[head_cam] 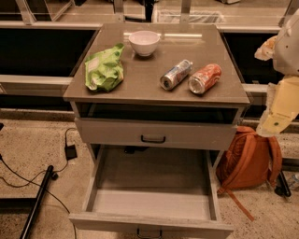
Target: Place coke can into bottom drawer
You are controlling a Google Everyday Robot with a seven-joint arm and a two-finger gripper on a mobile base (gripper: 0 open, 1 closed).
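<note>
The coke can (205, 78) lies on its side at the right of the cabinet top, just beside the silver-and-blue can (175, 74), above the pulled-open bottom drawer (149, 205), while the gripper (276, 119) hangs right of the cabinet, spread wide open

Right edge: gripper (274, 122), arm (290, 46) above it cut off. Down-left of it, bottom drawer (191, 227) handle (149, 233) cropped below.

Likely an office or lab: glass partitions (187, 14) behind the cabinet (140, 84); cables (18, 177) on speckled floor (28, 140); backpack (247, 158); gripper (280, 112) at right edge.
</note>
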